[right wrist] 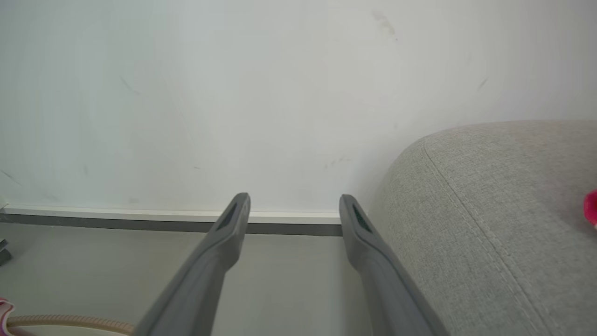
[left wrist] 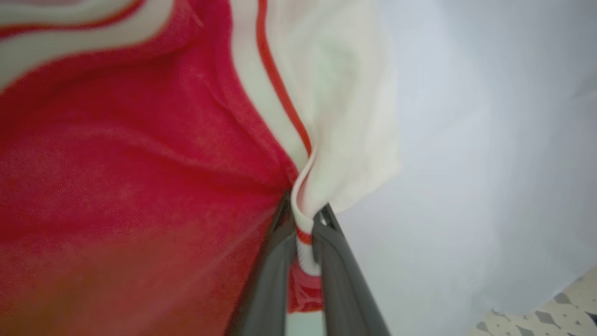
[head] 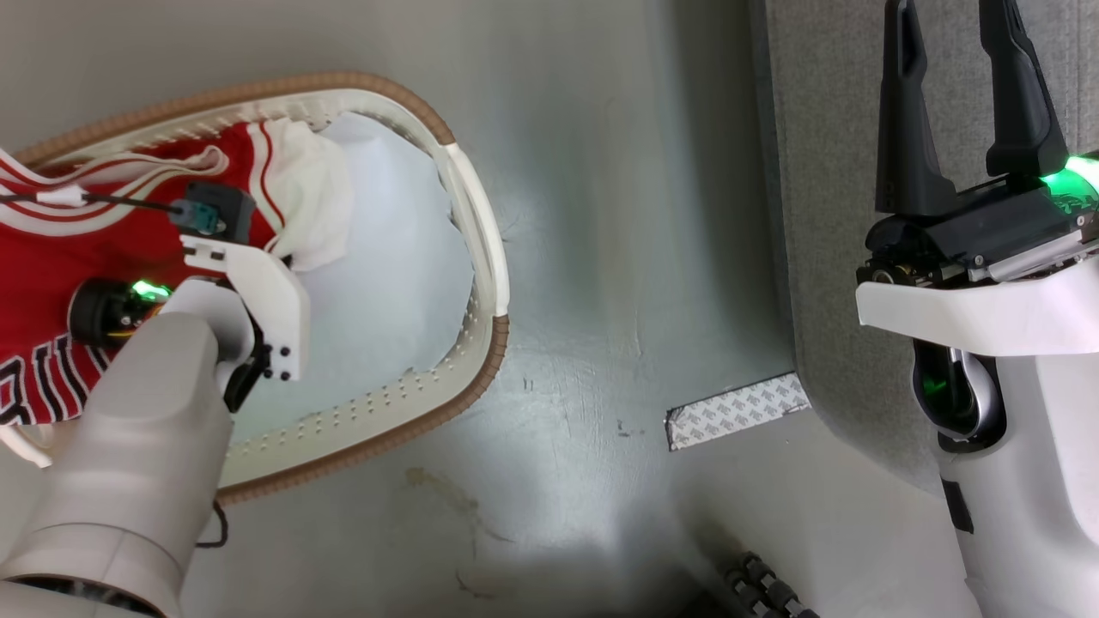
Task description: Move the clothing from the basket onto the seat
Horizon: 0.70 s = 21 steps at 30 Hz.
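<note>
The clothing [head: 51, 266], red with white-striped trim and black-and-white lettering, lies in the left part of the cream basket [head: 481, 249] with its brown rim band. My left arm [head: 249, 292] reaches down into the basket. In the left wrist view my left gripper [left wrist: 305, 219] is shut on a fold of the clothing [left wrist: 116, 163], where the red cloth meets a white panel with striped trim. My right gripper [head: 962, 86] stands open and holds nothing, over the edge of the grey seat [head: 824, 215]. In the right wrist view the right gripper [right wrist: 294, 205] points at the wall beside the seat [right wrist: 489, 210].
A pale blue-white sheet [head: 386, 257] lines the right part of the basket. A strip of patterned tape [head: 738, 410] lies on the grey floor beside the seat. A baseboard [right wrist: 140, 217] runs along the wall. A small pink-red thing [right wrist: 591, 207] rests on the seat.
</note>
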Tool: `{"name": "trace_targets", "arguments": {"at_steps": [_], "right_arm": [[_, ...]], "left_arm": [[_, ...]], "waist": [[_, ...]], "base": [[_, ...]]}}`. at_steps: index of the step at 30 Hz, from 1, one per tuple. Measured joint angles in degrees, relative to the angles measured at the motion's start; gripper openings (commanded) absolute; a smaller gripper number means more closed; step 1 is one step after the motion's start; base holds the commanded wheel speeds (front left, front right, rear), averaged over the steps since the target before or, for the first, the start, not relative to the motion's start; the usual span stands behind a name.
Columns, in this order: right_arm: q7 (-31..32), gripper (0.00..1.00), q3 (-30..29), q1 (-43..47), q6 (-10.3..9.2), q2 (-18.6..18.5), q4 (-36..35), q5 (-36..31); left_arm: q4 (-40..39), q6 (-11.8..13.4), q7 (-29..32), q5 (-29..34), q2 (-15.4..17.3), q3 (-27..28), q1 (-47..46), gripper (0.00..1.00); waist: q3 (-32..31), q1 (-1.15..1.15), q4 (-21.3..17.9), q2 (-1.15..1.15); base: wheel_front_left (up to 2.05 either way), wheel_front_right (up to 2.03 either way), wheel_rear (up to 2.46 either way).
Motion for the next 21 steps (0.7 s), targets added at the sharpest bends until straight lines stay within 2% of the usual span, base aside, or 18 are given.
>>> {"name": "trace_targets", "arguments": {"at_steps": [4, 10, 21], "right_arm": [[0.0, 1.0, -0.1, 0.0, 0.0, 0.0, 0.3, 0.0], [0.0, 1.0, -0.8, 1.0, 0.0, 0.1, 1.7, -1.5], [0.0, 1.0, -0.9, 6.2, 0.0, -2.3, 5.4, -1.6]], "left_arm": [[-0.1, 0.0, -2.4, -0.6, -0.6, -0.5, 0.4, 0.0], [-1.4, 0.0, -7.4, -3.8, -3.5, -1.8, 4.1, 0.0], [-7.0, 0.0, -16.0, -9.4, -7.0, -7.4, 12.8, 0.0]], "waist": [[-1.4, 0.0, 0.4, 0.0], [-5.8, 0.0, 1.5, 0.0], [-20.1, -0.01, 5.1, 0.0]], "base": [[0.0, 0.0, 0.0], [0.0, 0.0, 0.0], [0.0, 0.0, 0.0]]}}
